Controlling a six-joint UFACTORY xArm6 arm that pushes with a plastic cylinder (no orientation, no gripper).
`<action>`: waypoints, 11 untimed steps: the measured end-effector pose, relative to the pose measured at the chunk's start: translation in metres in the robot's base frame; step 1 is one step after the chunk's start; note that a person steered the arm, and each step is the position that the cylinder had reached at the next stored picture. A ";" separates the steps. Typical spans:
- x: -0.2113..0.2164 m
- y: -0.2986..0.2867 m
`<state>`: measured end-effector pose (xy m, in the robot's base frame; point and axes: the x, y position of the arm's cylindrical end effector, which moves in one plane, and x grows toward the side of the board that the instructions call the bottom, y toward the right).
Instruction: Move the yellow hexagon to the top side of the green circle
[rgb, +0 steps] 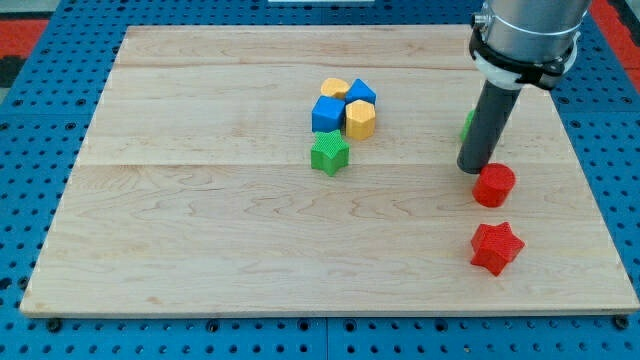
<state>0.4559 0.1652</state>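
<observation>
The yellow hexagon (359, 119) sits in a tight cluster near the board's middle top, touching a blue cube (327, 113) on its left and a blue block (361, 93) above it. The green circle (467, 124) shows only as a thin sliver at the view's right, mostly hidden behind my dark rod. My tip (472, 169) rests on the board just below that sliver and just up-left of a red circle (494, 185). The tip is far to the right of the yellow hexagon.
A second yellow block (335, 88) tops the cluster. A green star (329, 154) lies just below the blue cube. A red star (496, 248) lies below the red circle. The wooden board (200, 230) sits on a blue pegboard.
</observation>
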 end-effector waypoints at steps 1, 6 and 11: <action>-0.009 -0.049; -0.085 -0.080; -0.118 -0.003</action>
